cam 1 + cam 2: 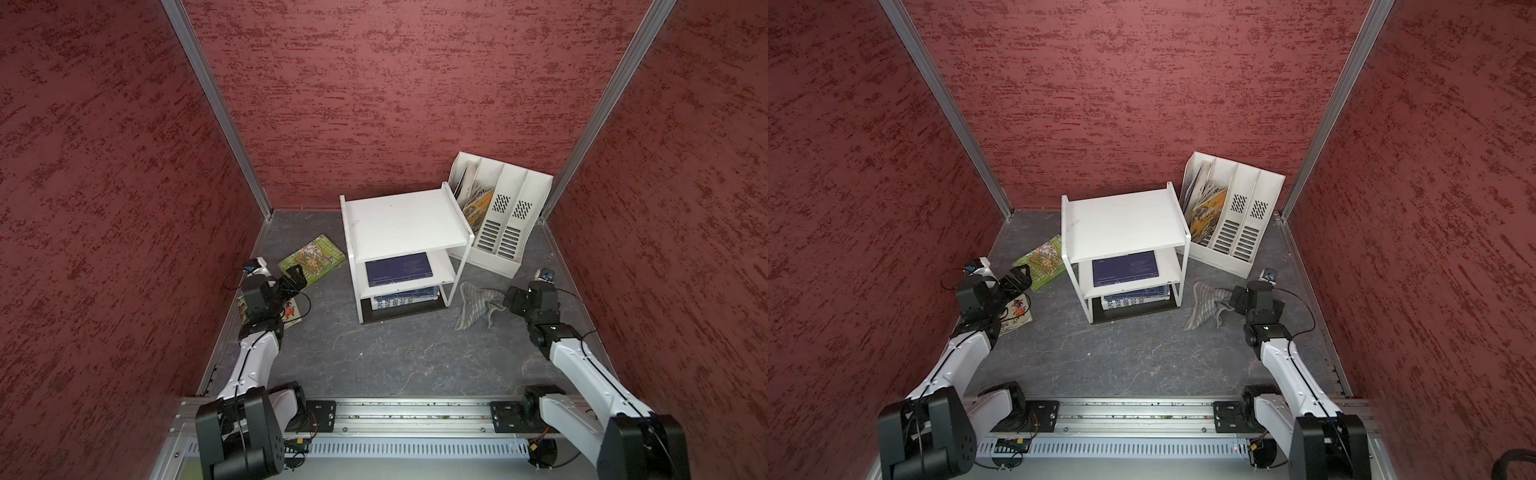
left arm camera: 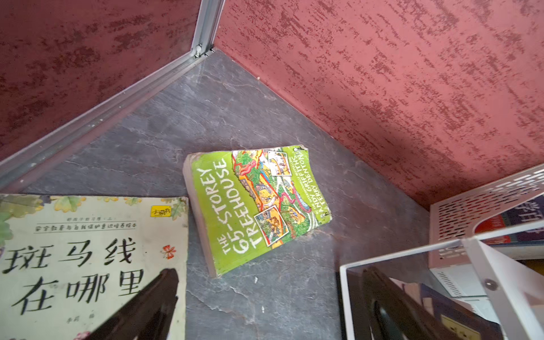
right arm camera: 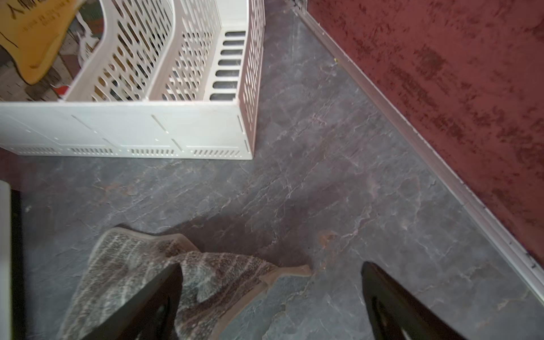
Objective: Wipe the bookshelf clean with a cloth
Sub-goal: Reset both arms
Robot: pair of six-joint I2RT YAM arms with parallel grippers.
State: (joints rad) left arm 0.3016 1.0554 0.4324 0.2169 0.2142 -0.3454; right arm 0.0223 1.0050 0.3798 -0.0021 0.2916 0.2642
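The white three-tier bookshelf (image 1: pixel 403 226) (image 1: pixel 1125 226) stands mid-table toward the back, its flat top bare. To its right, on the dark table, lies the crumpled grey striped cloth (image 1: pixel 476 303) (image 1: pixel 1207 302) (image 3: pixel 141 265). My right gripper (image 1: pixel 509 300) (image 1: pixel 1236 301) (image 3: pixel 270 265) hovers open at the cloth's right edge. One finger (image 3: pixel 153 300) is over the cloth, and a cloth corner lies between the fingers. My left gripper (image 1: pixel 295 277) (image 1: pixel 1019 277) (image 2: pixel 269 273) is open left of the bookshelf, with nothing between its fingers. The bookshelf's frame (image 2: pixel 412 253) shows beside it.
A green paperback (image 1: pixel 313 259) (image 2: pixel 256 203) lies left of the bookshelf. A pale picture book (image 1: pixel 291 311) (image 2: pixel 88 250) lies under my left wrist. A white slotted file holder (image 1: pixel 503 216) (image 3: pixel 147 88) with magazines stands at back right. Blue books (image 1: pixel 398 269) fill the lower shelves. Red walls enclose three sides.
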